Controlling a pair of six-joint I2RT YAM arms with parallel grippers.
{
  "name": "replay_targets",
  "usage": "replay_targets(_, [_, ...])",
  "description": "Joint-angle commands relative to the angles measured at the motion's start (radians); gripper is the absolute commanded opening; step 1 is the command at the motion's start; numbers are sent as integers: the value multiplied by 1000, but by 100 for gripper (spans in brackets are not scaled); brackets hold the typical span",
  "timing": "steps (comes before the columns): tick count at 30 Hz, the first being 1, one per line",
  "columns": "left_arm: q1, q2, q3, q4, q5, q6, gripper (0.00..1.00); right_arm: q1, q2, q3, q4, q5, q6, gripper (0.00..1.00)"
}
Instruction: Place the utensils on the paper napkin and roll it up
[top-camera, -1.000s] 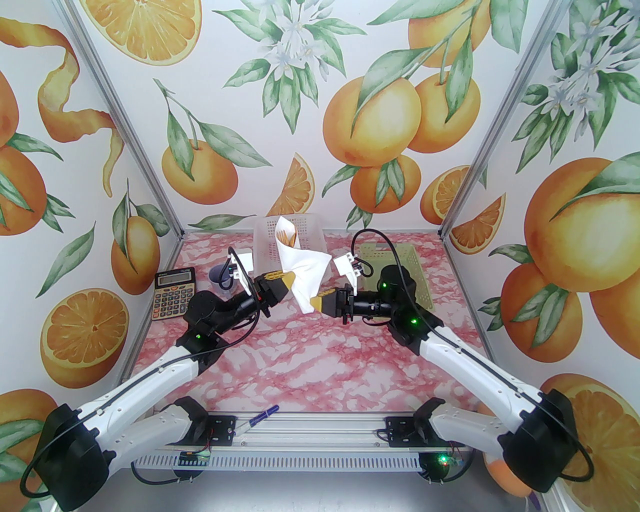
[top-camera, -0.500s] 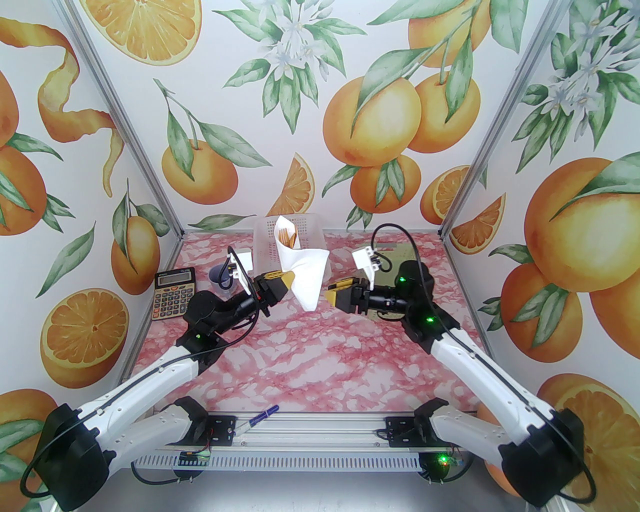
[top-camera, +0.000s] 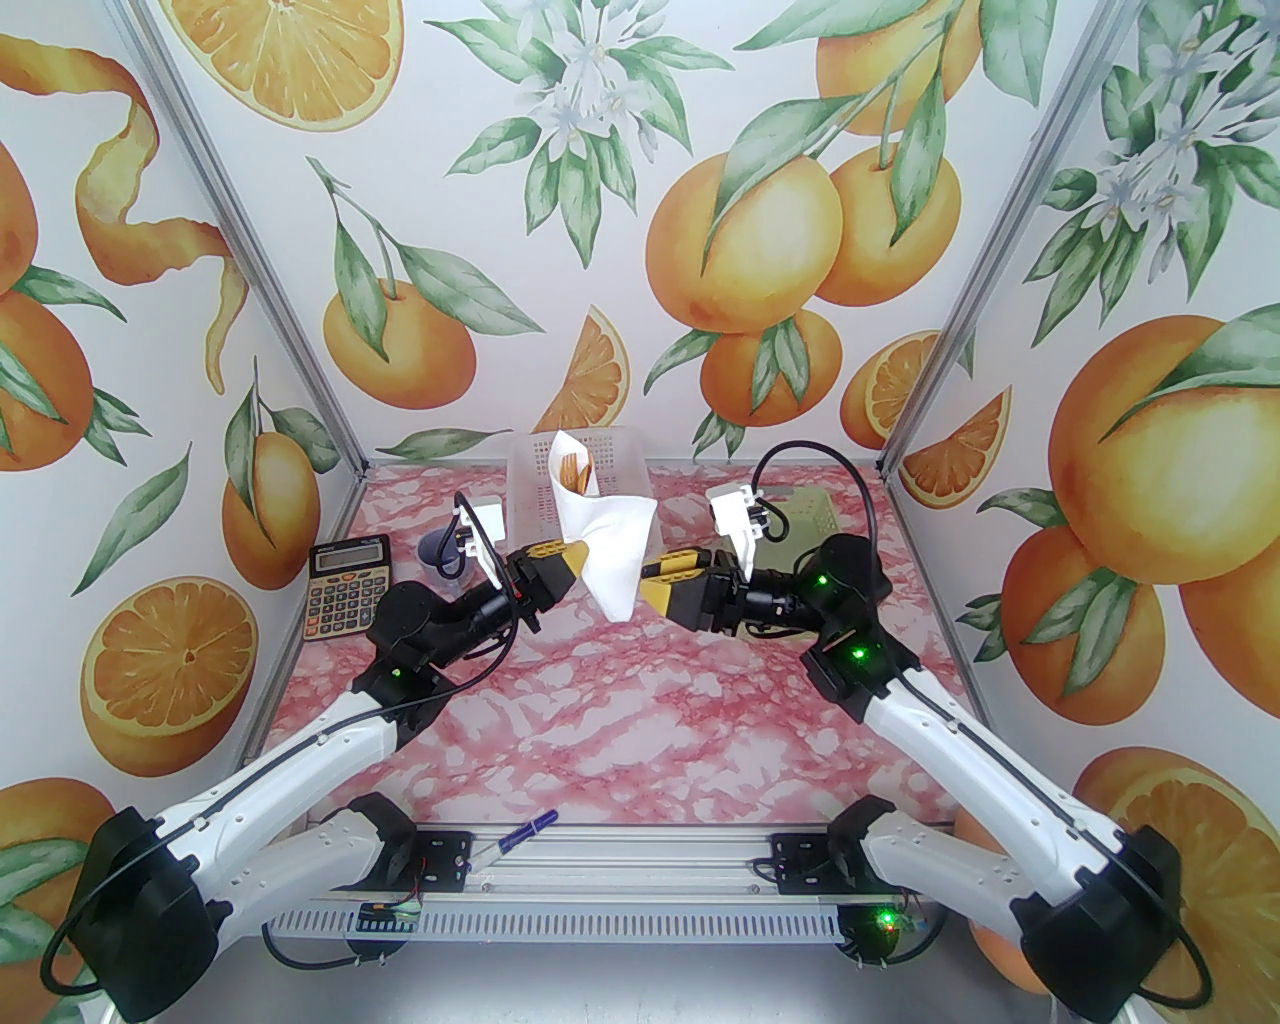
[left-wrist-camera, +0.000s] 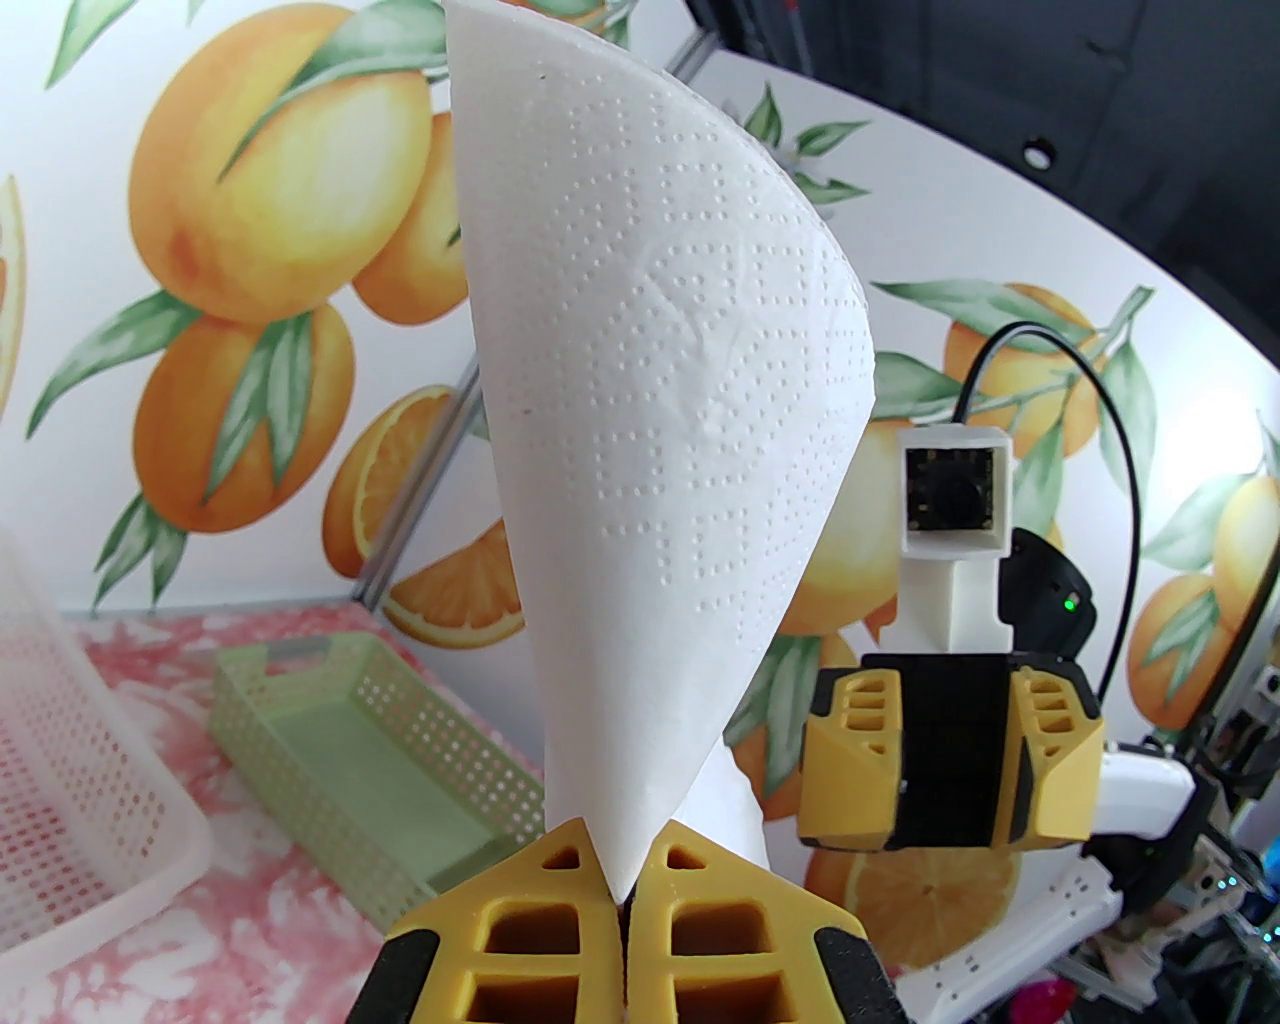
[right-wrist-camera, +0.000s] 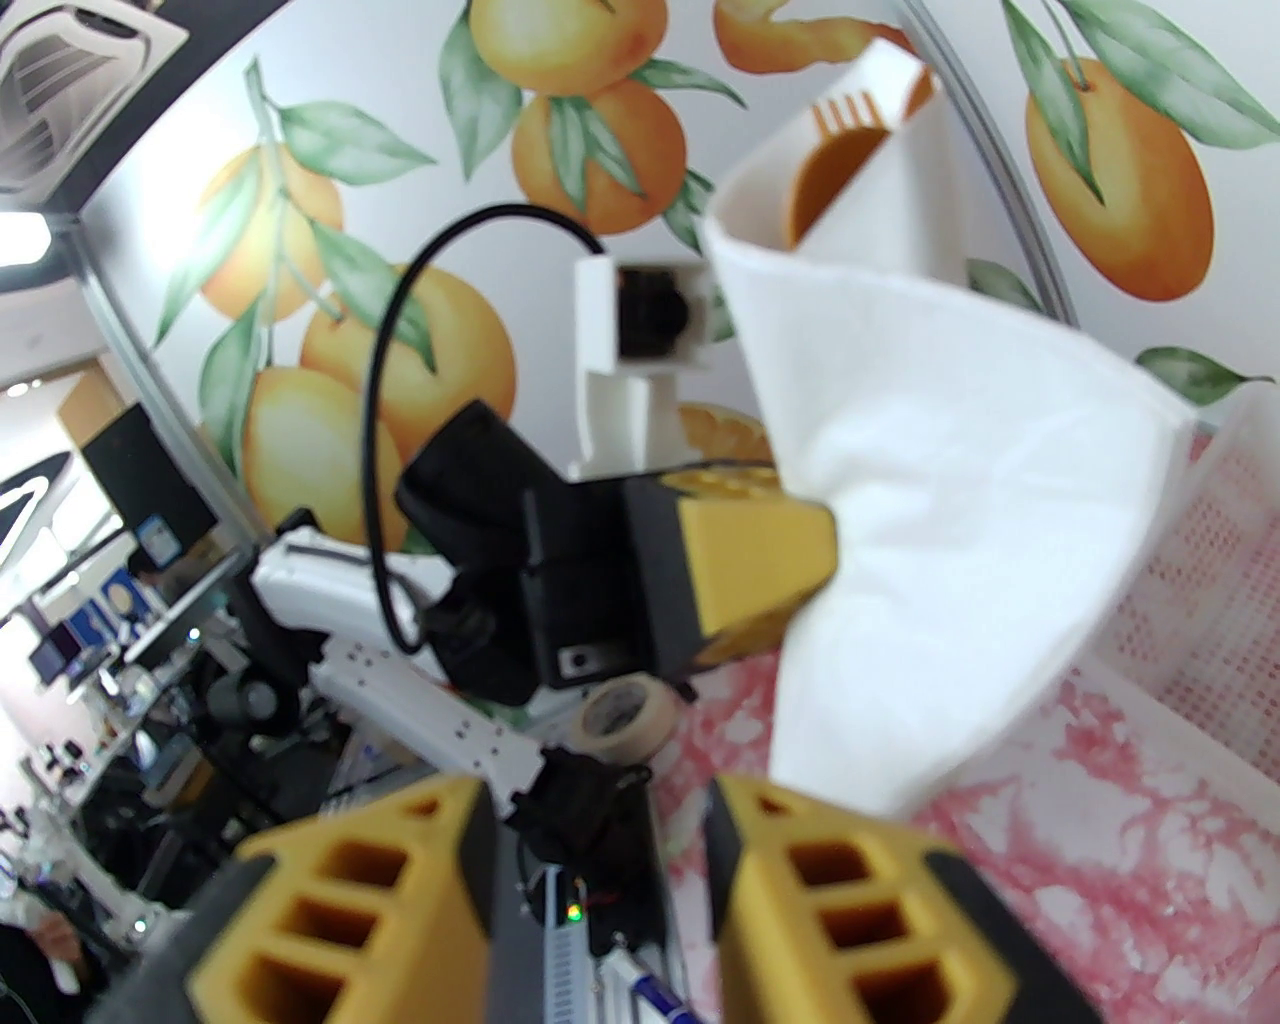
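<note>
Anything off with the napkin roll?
Yes: the paper napkin is a loose flared cone, not a tight roll, held aloft by the left end effector; fork and spoon poke out its open top.

Near tabletop (top-camera: 620, 720) open, white basket (top-camera: 530, 485) behind raised napkin (top-camera: 612, 560), calculator (top-camera: 347, 590) far left

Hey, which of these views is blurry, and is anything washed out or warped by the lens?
Right wrist: soft throughout, the right gripper smeared, glare bleaching the upper left corner. Left wrist: sharp, embossed dots crisp on the paper napkin, but the background bows with lens distortion. Top external: evenly lit, sharp.
</note>
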Motion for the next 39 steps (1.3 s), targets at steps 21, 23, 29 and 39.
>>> replay_targets(21, [2, -6, 2, 53, 8, 1, 0, 20, 101, 117, -210, 156, -226, 42])
replay_targets(23, [3, -7, 2, 56, 11, 0, 0, 20, 101, 116, -221, 171, -237, 43])
replay_targets(29, [2, -3, 2, 62, 17, -3, 0, 20, 118, 127, -194, 163, -229, 45])
replay_targets(39, [2, -3, 2, 47, 22, 2, 0, 9, 146, 182, -169, 167, -241, 45])
